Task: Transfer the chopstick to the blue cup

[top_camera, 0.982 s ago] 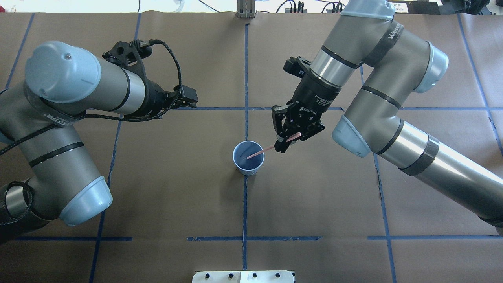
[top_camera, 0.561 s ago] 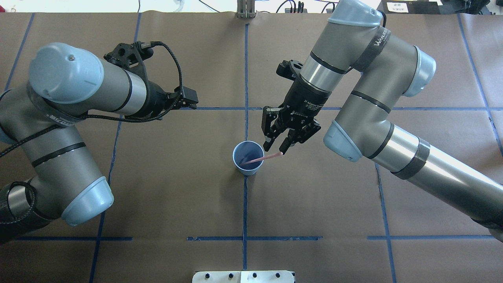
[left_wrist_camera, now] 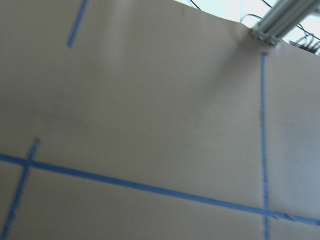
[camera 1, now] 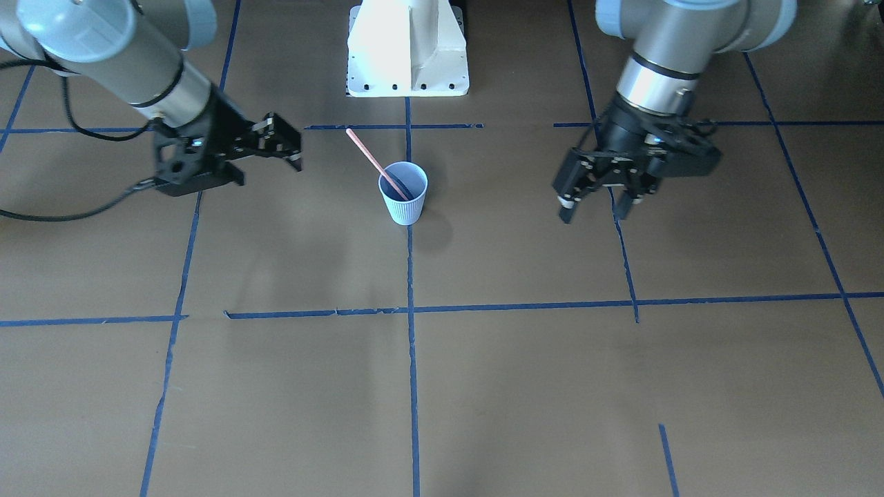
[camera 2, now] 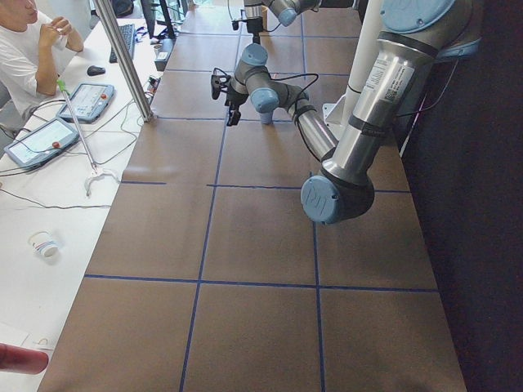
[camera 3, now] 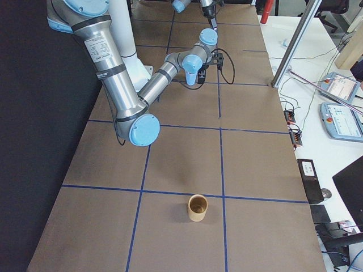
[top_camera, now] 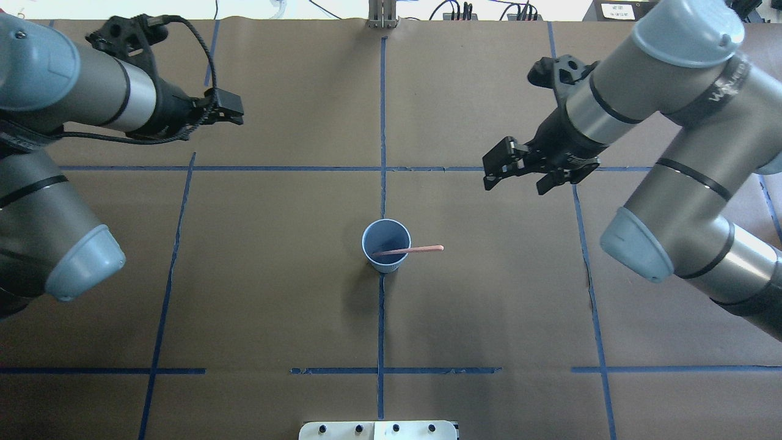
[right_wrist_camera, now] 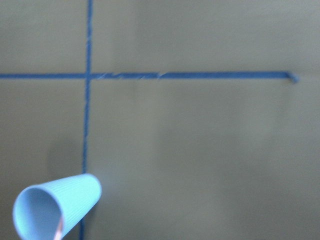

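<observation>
The blue cup (top_camera: 385, 260) stands upright at the table's middle, on the centre tape line; it also shows in the front view (camera 1: 404, 203) and the right wrist view (right_wrist_camera: 65, 200). The pinkish-red chopstick (top_camera: 421, 249) stands slanted in it, its lower end inside and its upper end past the rim toward my right side (camera 1: 366, 152). My right gripper (top_camera: 513, 182) (camera 1: 297, 148) is open and empty, raised beyond and to the right of the cup. My left gripper (camera 1: 594, 212) is open and empty, far off to the left (top_camera: 235, 113).
Brown paper with blue tape lines (top_camera: 275, 168) covers the table. The white robot base (camera 1: 407, 62) sits at the near edge. A brown cup (camera 3: 198, 208) stands far out toward my right end. Operators' desks line the far side.
My right gripper opened, let go of the chopstick and drew back up and to the right. The chopstick stayed in the cup. My left arm pulled back to the far left.
</observation>
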Robot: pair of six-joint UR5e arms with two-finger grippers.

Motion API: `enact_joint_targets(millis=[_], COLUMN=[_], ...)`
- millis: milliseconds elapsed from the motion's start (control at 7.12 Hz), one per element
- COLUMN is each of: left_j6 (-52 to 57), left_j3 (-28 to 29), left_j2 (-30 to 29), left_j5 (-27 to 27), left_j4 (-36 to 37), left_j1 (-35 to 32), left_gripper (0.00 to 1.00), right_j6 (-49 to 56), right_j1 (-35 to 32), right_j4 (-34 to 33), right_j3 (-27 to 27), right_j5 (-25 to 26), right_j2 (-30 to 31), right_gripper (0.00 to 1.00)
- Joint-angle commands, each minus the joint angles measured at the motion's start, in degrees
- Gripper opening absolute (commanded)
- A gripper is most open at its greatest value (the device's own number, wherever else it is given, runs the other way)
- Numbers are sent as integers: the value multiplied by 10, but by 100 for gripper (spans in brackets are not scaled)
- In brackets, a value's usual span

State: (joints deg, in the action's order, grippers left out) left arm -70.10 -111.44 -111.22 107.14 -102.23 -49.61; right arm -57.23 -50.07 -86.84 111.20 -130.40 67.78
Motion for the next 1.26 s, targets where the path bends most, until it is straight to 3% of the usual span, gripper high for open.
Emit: enact_joint_targets(millis=[0,140,281,421,561,702,1123], left_j6=[154,258,391,507,639,695,790], left_j3=[33,71,102,156,228,255,292], left_j2=[56,73,113,115,128,133,183], left_j5=[85,136,171,239,264,260,263], left_j4=[11,14,12,15,14,16,15], left_j1=[-91,-126,-204,-269,-315,-340,-364], left_gripper=[100,100,100,100,100,100,100], right_j6=[140,245,323,416,510,577,713], right_j1=[-104,-155,-210,-262,-320,-365,-461], right_j4=[-7,-9,-8,-7,-9,-9,-25], right_j3=[-1,-24,-51,-77,-115,-156,-254], right_j5=[24,17,15,0,-31,-53,-45], right_j2=[102,139,175,203,218,224,226], right_gripper=[100,100,100,100,100,100,100])
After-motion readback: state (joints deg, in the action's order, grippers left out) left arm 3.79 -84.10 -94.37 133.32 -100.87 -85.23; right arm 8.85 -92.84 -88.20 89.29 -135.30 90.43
